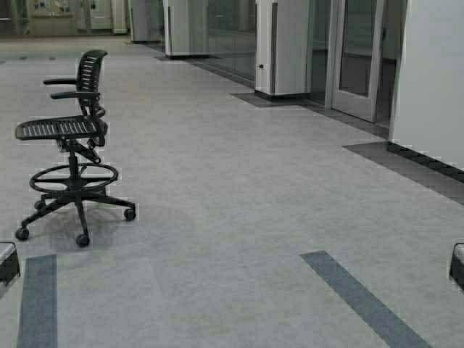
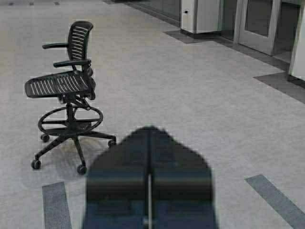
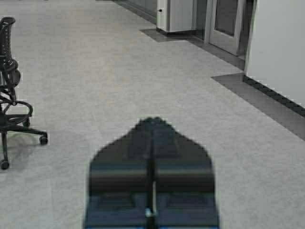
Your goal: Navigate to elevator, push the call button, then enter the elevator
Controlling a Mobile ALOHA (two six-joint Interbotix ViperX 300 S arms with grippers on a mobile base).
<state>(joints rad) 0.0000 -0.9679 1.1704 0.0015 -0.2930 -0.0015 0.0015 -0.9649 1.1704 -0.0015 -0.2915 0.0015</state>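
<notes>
The elevator and the call button are out of view in all three views. My left gripper (image 2: 150, 129) is shut with nothing in it and points forward over the grey floor. My right gripper (image 3: 153, 119) is likewise shut, holds nothing, and hangs over bare floor. In the high view only a dark corner of each arm shows, the left arm (image 1: 7, 262) at the lower left edge and the right arm (image 1: 457, 265) at the lower right edge.
A black wheeled office chair (image 1: 72, 145) stands ahead on the left. Glass-panelled white-framed doors (image 1: 359, 58) and a white column (image 1: 279, 47) line the right side, with a white wall (image 1: 435, 72) nearer. Open grey floor (image 1: 232, 188) runs ahead down the hall.
</notes>
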